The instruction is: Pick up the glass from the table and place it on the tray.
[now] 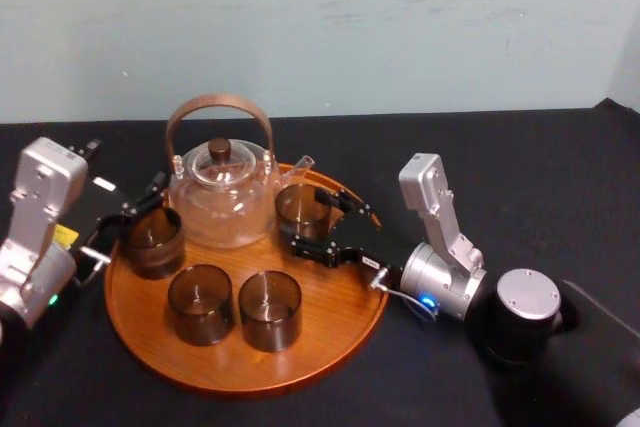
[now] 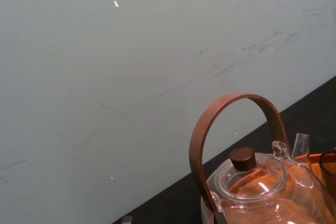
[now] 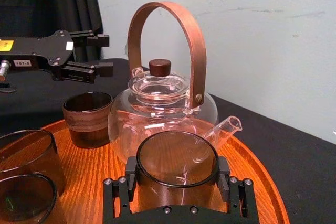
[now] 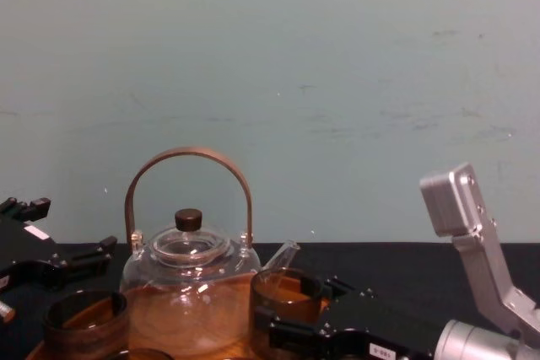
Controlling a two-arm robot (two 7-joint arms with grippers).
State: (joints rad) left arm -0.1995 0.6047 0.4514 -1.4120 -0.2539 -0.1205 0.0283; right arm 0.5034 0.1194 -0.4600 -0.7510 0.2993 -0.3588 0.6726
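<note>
Glass [image 1: 300,209] gripped between right gripper's [image 1: 312,225] fingers over tray's [image 1: 340,309] far right, just beside teapot spout [image 1: 301,164]: a swing on release could clip it. Left gripper [image 3: 102,52] idles spread, far left.

setting: lab test bench | black-clothed table [image 1: 560,147] | bare pale wall [image 1: 320,27]

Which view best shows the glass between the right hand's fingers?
Right wrist view: the glass fills the foreground between the right hand's fingers. Head view shows it from above beside the teapot's spout; chest view side-on, base hidden by the hand; left wrist view, a rim sliver. Left hand hovers at tray's rim.
</note>
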